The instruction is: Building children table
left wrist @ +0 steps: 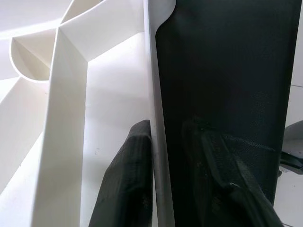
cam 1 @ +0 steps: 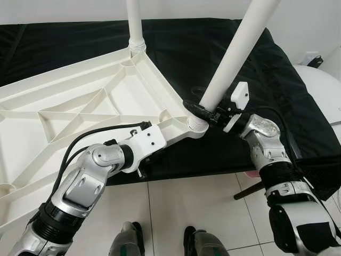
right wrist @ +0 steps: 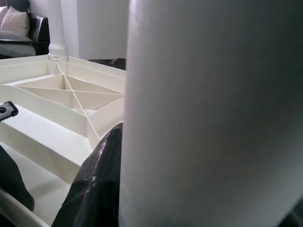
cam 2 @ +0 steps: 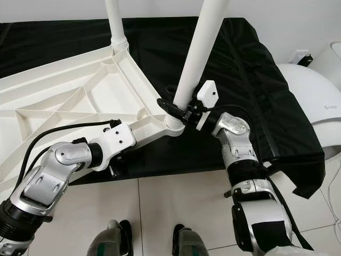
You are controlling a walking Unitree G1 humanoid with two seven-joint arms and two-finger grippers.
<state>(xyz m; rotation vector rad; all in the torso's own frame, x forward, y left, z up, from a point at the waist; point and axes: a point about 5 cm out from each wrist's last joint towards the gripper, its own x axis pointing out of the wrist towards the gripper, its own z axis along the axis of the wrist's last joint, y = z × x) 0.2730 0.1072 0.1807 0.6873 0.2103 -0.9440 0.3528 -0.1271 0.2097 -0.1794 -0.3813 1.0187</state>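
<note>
A white plastic tabletop (cam 1: 80, 106) lies upside down on a black cloth, its ribbed underside up. One white leg (cam 1: 134, 26) stands upright in the far corner socket. A second white leg (cam 1: 234, 53) leans in the near corner socket (cam 1: 196, 125). My right gripper (cam 1: 200, 109) is shut on this leg just above the socket; the leg (right wrist: 213, 113) looms close in the right wrist view. My left gripper (left wrist: 163, 165) is shut on the tabletop's near rim (left wrist: 154, 94), one finger (left wrist: 132, 179) inside the rim and the other outside.
The black cloth (cam 1: 224, 32) covers a low surface that ends near my feet (cam 1: 128, 240) on white floor tiles. A white rounded object (cam 2: 311, 106) stands at the right. A dark sofa with a cushion (right wrist: 19, 23) is far back.
</note>
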